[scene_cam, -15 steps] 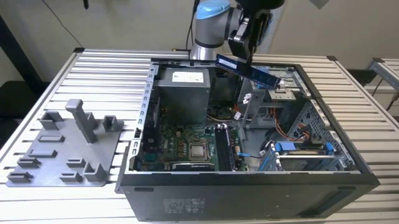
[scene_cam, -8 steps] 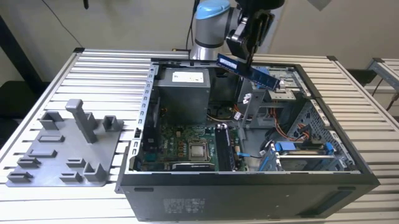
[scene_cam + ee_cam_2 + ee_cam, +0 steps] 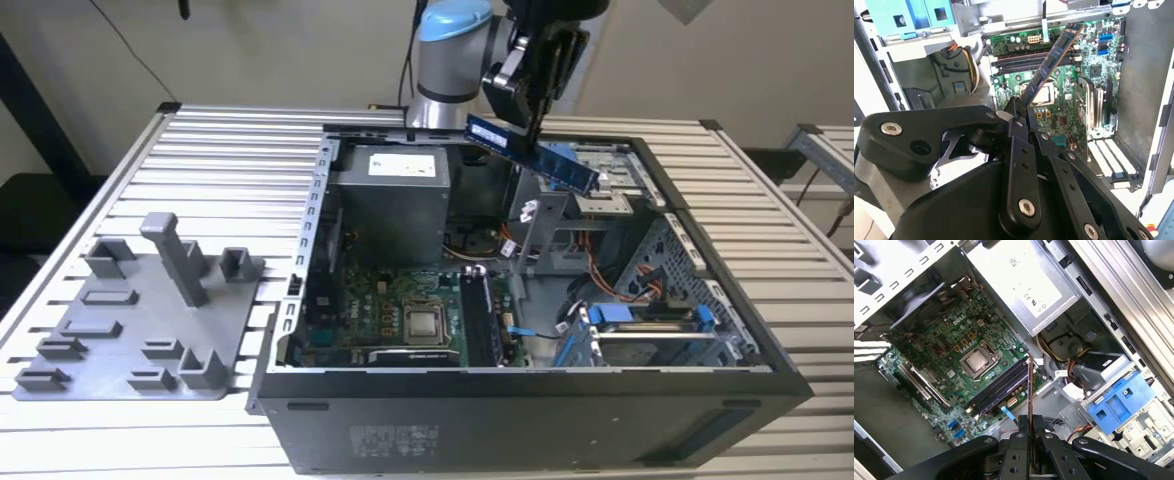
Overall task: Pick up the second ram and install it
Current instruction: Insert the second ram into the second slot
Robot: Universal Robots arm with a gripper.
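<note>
My gripper (image 3: 531, 95) hangs above the open computer case (image 3: 534, 400) near its back, shut on the second ram (image 3: 534, 152). The ram is a long dark blue stick, tilted, sticking out past the fingers over the case interior. In the second wrist view the ram (image 3: 1054, 57) runs from my gripper (image 3: 1018, 107) out over the green motherboard (image 3: 1064, 100). In the first wrist view the ram (image 3: 1029, 390) shows edge-on above my gripper (image 3: 1030, 426), its far end near the black memory slots (image 3: 996, 389).
A silver power supply (image 3: 394, 195) sits at the back of the case, with a blue drive bracket (image 3: 641, 315) and cables toward the exterior view's right. The processor (image 3: 978, 362) lies mid-board. A grey fixture tray (image 3: 134, 320) rests on the slatted table (image 3: 214, 160) beside the case.
</note>
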